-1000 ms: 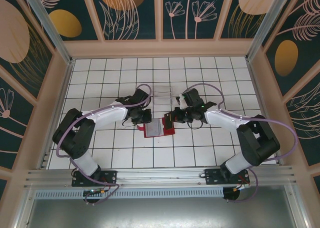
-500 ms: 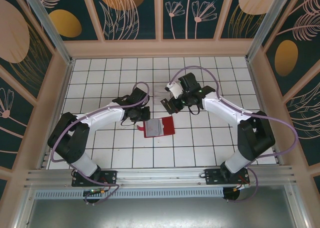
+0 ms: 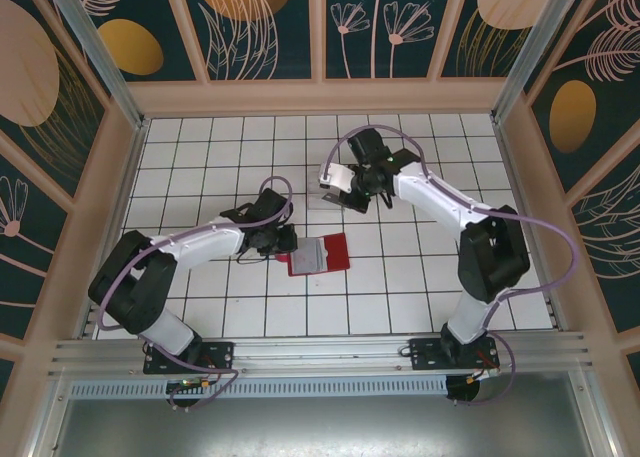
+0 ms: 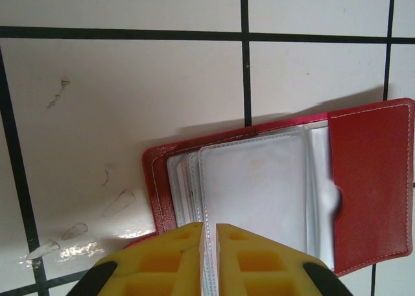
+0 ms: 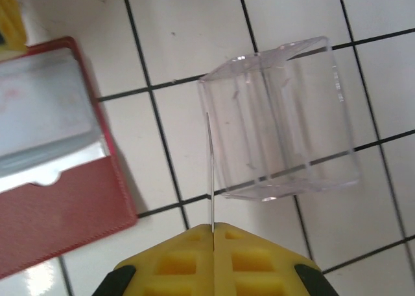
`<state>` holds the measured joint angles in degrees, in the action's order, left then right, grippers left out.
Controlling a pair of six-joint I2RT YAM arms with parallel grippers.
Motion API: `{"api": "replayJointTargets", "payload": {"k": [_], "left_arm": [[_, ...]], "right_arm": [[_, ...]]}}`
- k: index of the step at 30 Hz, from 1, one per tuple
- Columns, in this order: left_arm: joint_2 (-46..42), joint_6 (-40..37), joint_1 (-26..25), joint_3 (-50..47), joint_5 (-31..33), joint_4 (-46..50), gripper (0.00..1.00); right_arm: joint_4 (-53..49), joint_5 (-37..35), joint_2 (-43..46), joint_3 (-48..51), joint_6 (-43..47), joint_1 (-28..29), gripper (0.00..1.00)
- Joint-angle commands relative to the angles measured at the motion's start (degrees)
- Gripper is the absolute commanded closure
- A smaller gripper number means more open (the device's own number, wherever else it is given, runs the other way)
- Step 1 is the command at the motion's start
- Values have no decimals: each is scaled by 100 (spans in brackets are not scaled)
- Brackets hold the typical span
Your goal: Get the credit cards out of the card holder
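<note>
The red card holder lies open on the tiles, its greyish sleeves fanned up and its red flap to the right. My left gripper is part open just above the see-through sleeves, at the holder's left end. My right gripper is shut on a thin credit card, seen edge-on. It holds the card over the clear tray's near right corner, away from the card holder. From above, the right gripper is behind the holder.
A clear plastic tray stands on the white tiles behind the holder, partly under the right gripper from above. A wooden frame walls in the tiled floor at the back, left and right.
My right gripper has pulled away from the card holder and swung back towards the clear tray with a card in it. The left gripper stays just above the holder's sleeves, shifted slightly.
</note>
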<state>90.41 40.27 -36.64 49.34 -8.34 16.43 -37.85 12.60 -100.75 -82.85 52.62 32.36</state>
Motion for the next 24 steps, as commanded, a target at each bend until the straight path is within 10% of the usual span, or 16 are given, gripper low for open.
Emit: {"api": "replayJointTargets", "payload": {"k": [1,24], "left_arm": [[-203,139,61,-111,-11,-166,85],[-436,104,233,-399,60,-184,84]], "right_arm": [[-636,-267,-388,-643,732,-54,100],[-2226,-29,-2618,-3461,1166,107,100]]}}
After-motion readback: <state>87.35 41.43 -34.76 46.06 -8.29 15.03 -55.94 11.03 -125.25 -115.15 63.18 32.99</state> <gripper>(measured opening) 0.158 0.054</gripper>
